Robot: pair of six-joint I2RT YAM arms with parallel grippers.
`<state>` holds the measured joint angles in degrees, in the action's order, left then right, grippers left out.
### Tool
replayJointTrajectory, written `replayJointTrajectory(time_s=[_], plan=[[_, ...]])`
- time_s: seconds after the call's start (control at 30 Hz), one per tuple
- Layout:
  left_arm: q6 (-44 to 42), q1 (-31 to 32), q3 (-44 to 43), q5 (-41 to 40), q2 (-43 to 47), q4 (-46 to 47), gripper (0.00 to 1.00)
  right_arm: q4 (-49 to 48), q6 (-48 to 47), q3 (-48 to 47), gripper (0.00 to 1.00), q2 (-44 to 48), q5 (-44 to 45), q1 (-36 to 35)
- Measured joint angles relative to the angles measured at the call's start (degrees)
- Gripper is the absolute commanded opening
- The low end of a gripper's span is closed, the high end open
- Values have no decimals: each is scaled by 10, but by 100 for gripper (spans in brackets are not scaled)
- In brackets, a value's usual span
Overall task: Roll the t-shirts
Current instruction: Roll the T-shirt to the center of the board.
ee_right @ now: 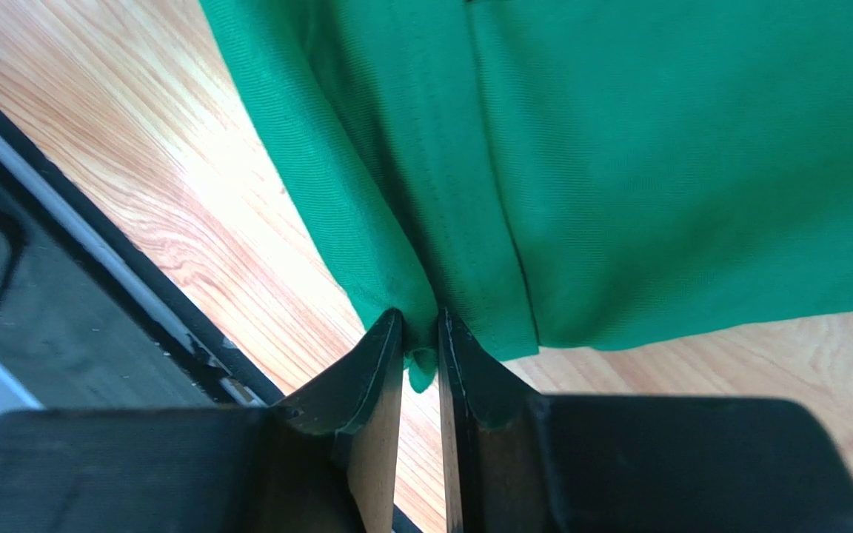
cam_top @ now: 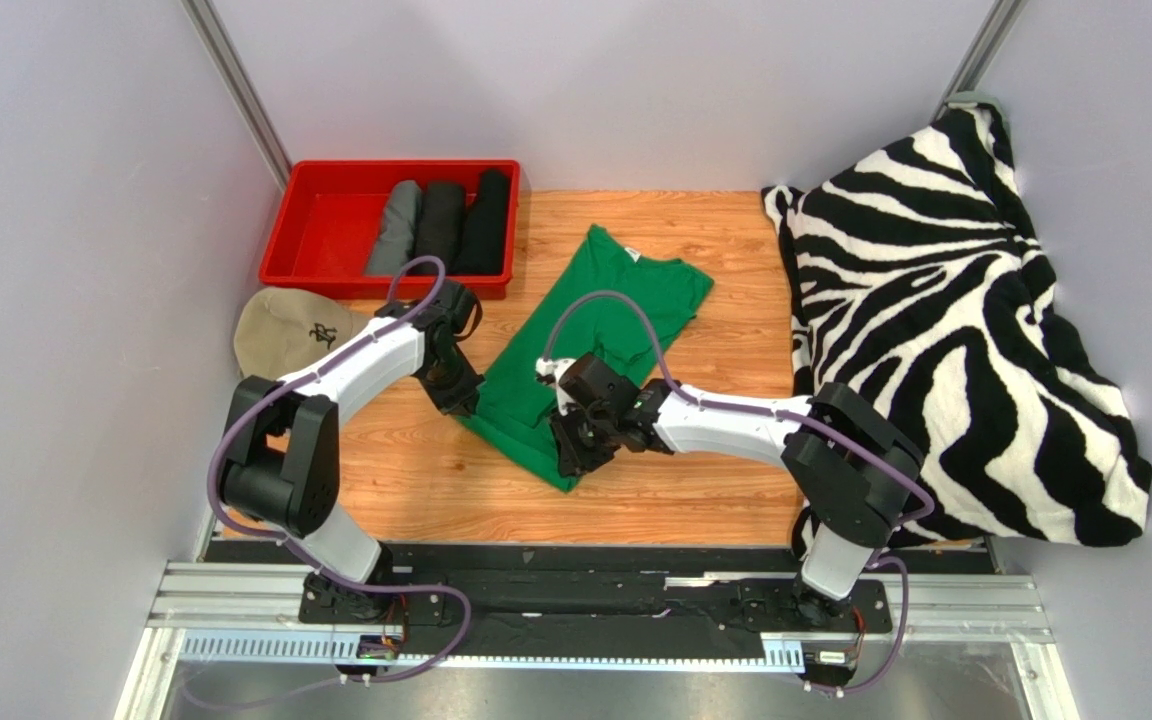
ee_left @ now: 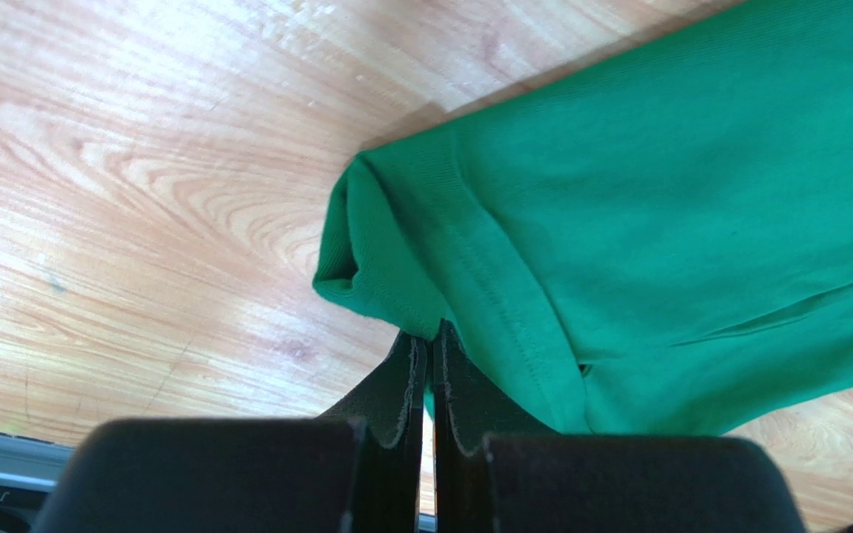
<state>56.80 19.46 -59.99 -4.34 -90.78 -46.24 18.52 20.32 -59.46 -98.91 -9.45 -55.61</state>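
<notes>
A bright green t-shirt [cam_top: 597, 323] lies folded into a long strip, slanting across the middle of the wooden table. My left gripper [cam_top: 455, 393] is shut on the strip's near left corner; in the left wrist view the hem [ee_left: 398, 267] is pinched at the fingertips [ee_left: 410, 350]. My right gripper [cam_top: 575, 446] is shut on the near right corner, and green cloth [ee_right: 442, 255] is pinched between its fingers [ee_right: 380, 339]. Three rolled dark shirts [cam_top: 440, 225], grey and black, lie in the red bin [cam_top: 327, 203].
A zebra-striped blanket [cam_top: 958, 315] is heaped at the right. A beige cap [cam_top: 285, 330] lies left of my left arm, in front of the red bin. Grey walls stand on the left, the right and behind. A black rail [ee_right: 75, 289] runs along the near edge.
</notes>
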Motion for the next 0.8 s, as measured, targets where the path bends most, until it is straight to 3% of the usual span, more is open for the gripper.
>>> replayJointTrajectory(time_s=[0.33,0.67,0.8], plan=[[-17,8,-43,-10,-48,-6,13,-13,35,5,19,-5,-71,58],[-70,9,-41,-4,-55,37,46,11,82,-27,17,-61,-93,82],[-93,9,-2,15,-16,85,51,18,100,-32,17,-69,-113,97]])
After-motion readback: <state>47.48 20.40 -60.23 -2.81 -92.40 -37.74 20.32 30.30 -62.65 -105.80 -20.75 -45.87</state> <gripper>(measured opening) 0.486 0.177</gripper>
